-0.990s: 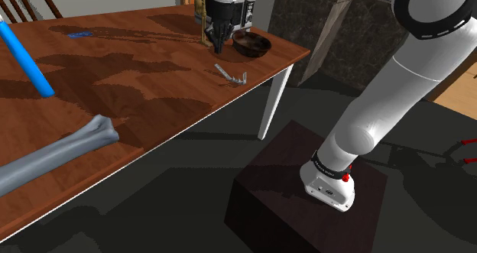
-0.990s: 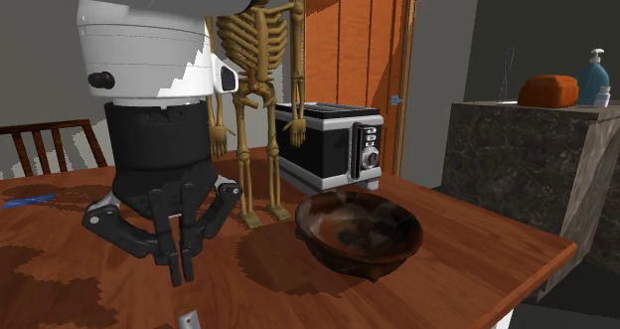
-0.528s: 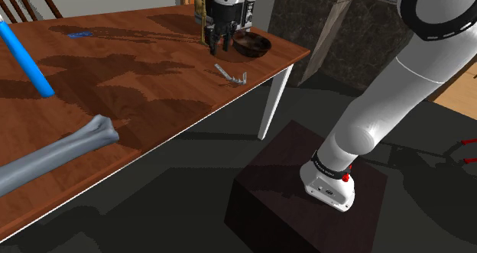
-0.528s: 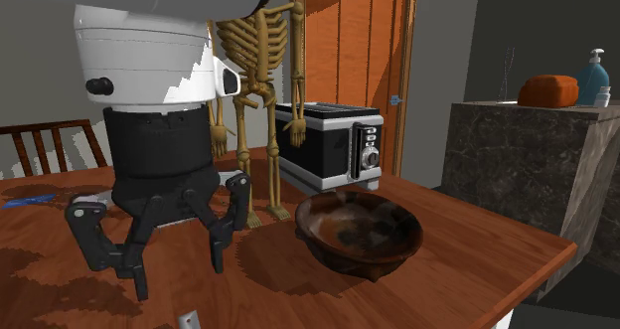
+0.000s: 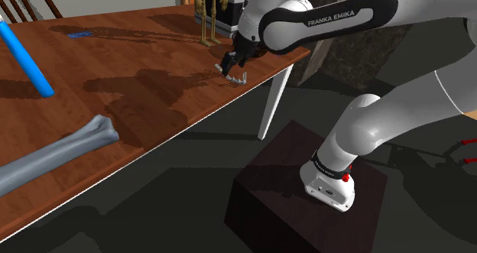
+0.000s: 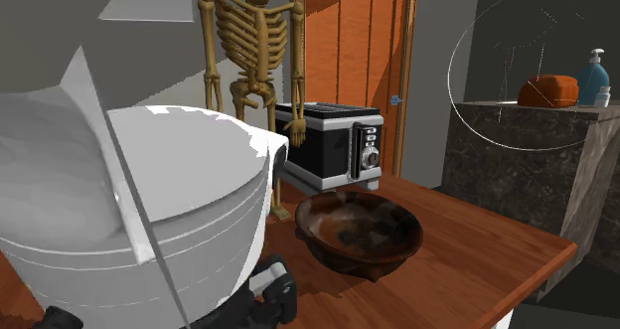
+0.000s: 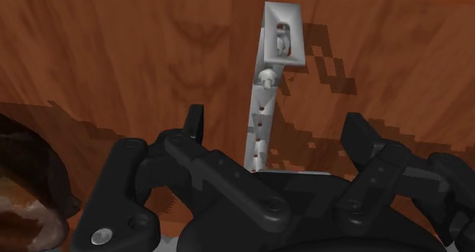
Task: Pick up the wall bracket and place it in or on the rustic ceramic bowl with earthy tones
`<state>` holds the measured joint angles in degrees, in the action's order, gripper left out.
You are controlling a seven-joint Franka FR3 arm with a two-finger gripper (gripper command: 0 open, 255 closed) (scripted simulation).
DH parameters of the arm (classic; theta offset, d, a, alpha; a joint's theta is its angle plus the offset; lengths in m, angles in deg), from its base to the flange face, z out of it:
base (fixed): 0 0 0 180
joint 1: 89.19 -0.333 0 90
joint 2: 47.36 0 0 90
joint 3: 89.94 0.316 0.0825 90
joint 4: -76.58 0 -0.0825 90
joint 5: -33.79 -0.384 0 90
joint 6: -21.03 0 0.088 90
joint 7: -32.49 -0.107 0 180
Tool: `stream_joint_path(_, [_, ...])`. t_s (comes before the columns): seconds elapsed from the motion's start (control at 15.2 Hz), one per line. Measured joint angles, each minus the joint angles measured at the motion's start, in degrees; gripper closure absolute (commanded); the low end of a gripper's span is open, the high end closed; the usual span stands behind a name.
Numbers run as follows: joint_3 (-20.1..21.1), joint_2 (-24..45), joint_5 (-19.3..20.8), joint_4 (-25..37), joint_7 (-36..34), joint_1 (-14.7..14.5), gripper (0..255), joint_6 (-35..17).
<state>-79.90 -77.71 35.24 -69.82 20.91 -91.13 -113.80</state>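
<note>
The wall bracket [image 7: 263, 98], a pale grey angled strip with small holes, lies flat on the wooden table [image 7: 137, 60]. My gripper [image 7: 275, 132] is open just above it, one black finger [image 7: 196, 125] on each side of the strip and neither touching it. In the shoulder view the gripper [image 5: 229, 65] hangs low over the bracket [image 5: 239, 79] near the table's front edge. The brown mottled bowl [image 6: 358, 233] stands upright close by, and its rim [image 7: 23, 189] shows beside the hand.
A skeleton figure [image 6: 248, 59] and a black-and-silver toaster [image 6: 328, 143] stand behind the bowl. A blue tube [image 5: 23, 56] and a grey bone [image 5: 53, 152] lie further along the table [image 5: 137, 68]. The table edge [image 5: 252, 87] runs right by the bracket. My white arm [image 6: 129, 228] blocks the second exterior view's left.
The fingers went from shut to wide apart. The arm folded over, carrying the hand from beside the bowl down to the bracket.
</note>
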Motion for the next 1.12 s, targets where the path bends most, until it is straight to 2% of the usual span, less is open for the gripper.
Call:
stream_joint_path(0.46, [0.56, 2.69, 1.03, -3.64, -0.79, 0.82, 0, -7.56])
stream_joint_path(0.86, [0.59, 3.3, 1.18, -3.77, -0.84, 0.97, 0, -8.35])
stream_joint_path(0.92, [0.6, 3.31, 1.18, -3.77, -0.84, 0.97, 255, -8.35])
stream_joint_path(1.12, [0.78, 3.06, 1.09, -3.21, -0.85, 0.78, 255, -8.7])
